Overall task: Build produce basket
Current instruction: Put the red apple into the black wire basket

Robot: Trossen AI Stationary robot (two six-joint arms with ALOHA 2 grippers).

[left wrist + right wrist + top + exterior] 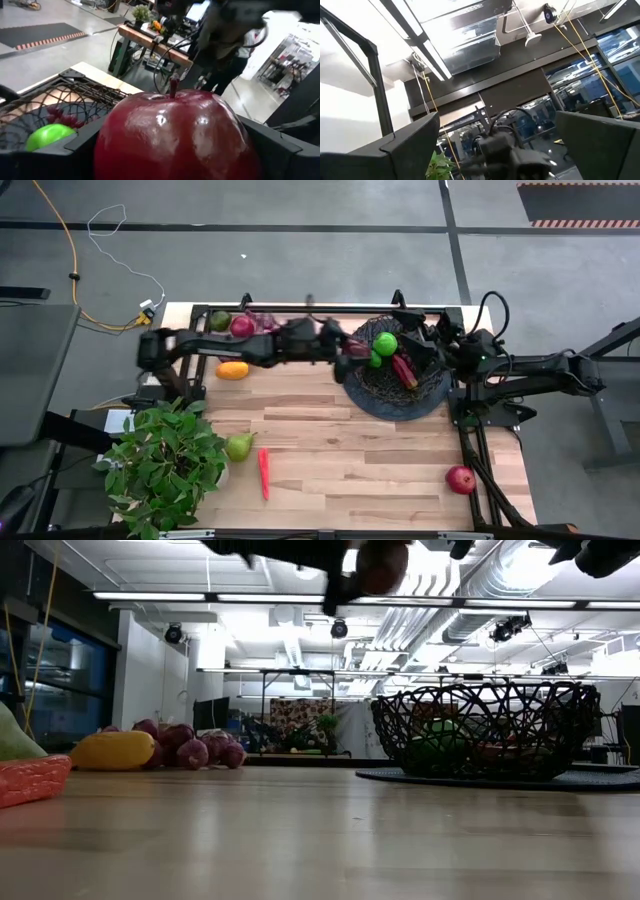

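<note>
My left gripper (350, 352) hangs over the near-left rim of the black wire basket (395, 385), shut on a dark red apple (175, 135) that is also visible high up in the low view as the apple (382, 565). Two green limes (385, 343) and red chillies (405, 370) lie in the basket. My right gripper (428, 343) is open over the basket's far-right rim, tipped upward and holding nothing. On the table lie a lime (220, 320), an apple (242, 327) and grapes (266, 323) at the far left, an orange fruit (232, 370), a pear (238, 446), a chilli (264, 473) and another apple (460, 479). My left gripper pinches the red apple between its two fingers (75, 145), one on each side of the apple's body (115, 145). The stem (173, 85) points away from the wrist. The apple is lifted clear, well above the table and above the basket's rim.
A leafy potted plant (165, 465) stands at the near-left corner, next to the pear. The basket sits on a dark round base (372, 402) at the table's far right. Bare wood (360, 460) spreads across the near middle. Cables run behind the table's far edge.
</note>
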